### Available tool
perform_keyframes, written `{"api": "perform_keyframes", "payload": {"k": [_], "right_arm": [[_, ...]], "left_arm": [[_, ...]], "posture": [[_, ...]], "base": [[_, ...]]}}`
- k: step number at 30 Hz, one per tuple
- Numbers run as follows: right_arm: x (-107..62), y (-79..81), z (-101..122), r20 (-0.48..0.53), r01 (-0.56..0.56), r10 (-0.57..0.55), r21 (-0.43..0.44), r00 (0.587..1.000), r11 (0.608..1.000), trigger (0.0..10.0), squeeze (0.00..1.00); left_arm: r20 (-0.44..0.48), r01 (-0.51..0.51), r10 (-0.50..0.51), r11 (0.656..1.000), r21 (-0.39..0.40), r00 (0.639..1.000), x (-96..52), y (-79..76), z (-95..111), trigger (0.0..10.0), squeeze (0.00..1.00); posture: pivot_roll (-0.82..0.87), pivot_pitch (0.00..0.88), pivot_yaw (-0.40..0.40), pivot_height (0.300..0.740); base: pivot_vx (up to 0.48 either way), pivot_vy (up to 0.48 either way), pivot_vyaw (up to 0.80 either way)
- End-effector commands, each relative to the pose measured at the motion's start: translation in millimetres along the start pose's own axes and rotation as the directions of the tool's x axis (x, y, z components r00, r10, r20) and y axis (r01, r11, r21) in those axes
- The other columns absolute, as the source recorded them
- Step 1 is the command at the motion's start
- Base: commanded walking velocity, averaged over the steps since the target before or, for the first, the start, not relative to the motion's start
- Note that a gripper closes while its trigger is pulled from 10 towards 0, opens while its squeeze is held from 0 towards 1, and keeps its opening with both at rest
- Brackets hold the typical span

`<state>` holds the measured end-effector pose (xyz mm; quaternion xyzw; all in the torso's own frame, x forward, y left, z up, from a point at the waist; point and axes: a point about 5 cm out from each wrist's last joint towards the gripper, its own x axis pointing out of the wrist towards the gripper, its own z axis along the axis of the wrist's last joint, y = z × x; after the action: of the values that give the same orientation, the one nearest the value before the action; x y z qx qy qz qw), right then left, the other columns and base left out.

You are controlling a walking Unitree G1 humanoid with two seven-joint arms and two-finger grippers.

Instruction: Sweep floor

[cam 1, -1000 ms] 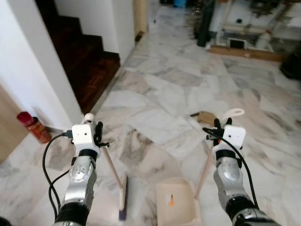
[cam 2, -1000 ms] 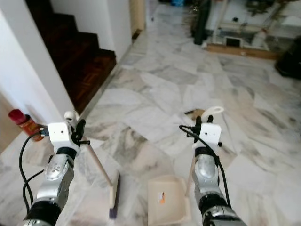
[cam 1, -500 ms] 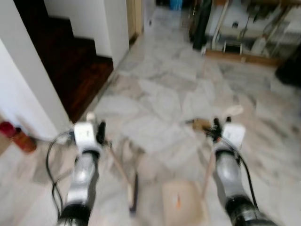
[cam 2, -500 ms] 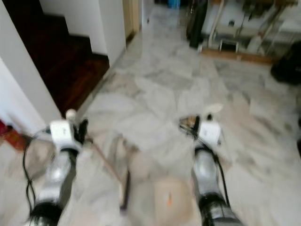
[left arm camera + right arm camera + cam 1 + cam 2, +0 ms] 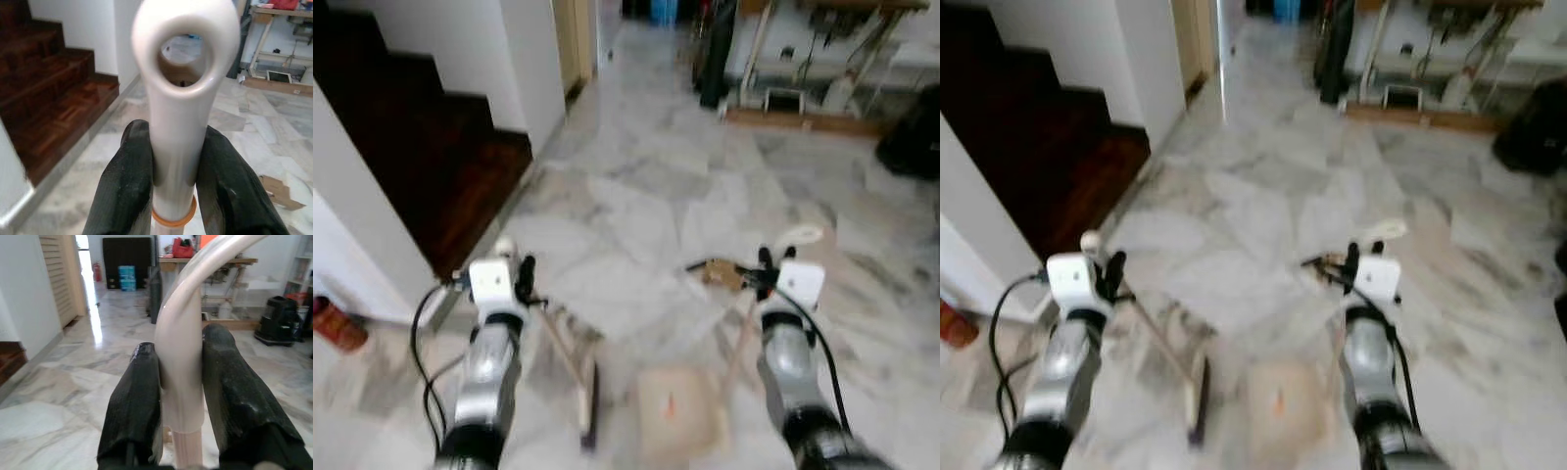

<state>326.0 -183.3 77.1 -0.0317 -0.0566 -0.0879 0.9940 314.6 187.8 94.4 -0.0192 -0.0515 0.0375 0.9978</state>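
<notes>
My left gripper (image 5: 521, 281) is shut on the pale handle of a broom (image 5: 182, 122). The handle slants down to the broom head (image 5: 588, 411) on the marble floor. My right gripper (image 5: 765, 271) is shut on the cream looped handle (image 5: 182, 357) of a dustpan. The dustpan (image 5: 676, 418) rests on the floor beside the broom head, to its right. In the wrist views both pairs of black fingers (image 5: 128, 176) (image 5: 137, 401) clamp their handles. A brown cardboard scrap (image 5: 720, 273) lies on the floor just ahead of the right gripper.
Dark wooden stairs (image 5: 421, 162) rise at the left behind a white wall (image 5: 357, 255). A red canister (image 5: 333, 324) stands by that wall. A workbench with clutter (image 5: 803, 93) and a black vacuum cleaner line the far side. Open marble floor (image 5: 636, 206) stretches ahead.
The whole view has shifted: the camera moved forward, so the stairs and red canister slid left and nearer. Both grippers keep the same hold on broom and dustpan.
</notes>
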Motion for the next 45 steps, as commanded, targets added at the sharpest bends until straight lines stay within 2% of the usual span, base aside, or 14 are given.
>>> {"api": "perform_keyframes", "payload": {"k": [1,27,45], "right_arm": [[3.8,-4.9,6.5,0.031,0.024,-0.024,0.014,0.999,1.0,10.0,0.0],[3.8,-3.6,5.2,0.021,0.018,-0.018,0.014,1.0,1.0,10.0,0.0],[5.1,-5.4,6.3,0.023,0.023,-0.023,0.014,0.999,1.0,10.0,0.0]], "left_arm": [[0.044,0.011,-0.01,1.0,-0.007,0.999,4.5,-4.9,9.6,10.0,0.0],[0.049,-0.002,0.002,1.0,0.0,0.999,6.2,2.6,11.4,10.0,0.0],[0.05,-0.001,0.001,1.0,-0.005,0.999,7.4,-0.1,12.0,10.0,0.0]], "posture": [[0.02,0.005,0.026,0.74],[0.03,0.0,0.026,0.74],[0.03,0.014,0.024,0.74]], "base": [[0.371,0.0,0.0],[0.371,0.0,0.0],[0.371,0.0,0.0]]}}
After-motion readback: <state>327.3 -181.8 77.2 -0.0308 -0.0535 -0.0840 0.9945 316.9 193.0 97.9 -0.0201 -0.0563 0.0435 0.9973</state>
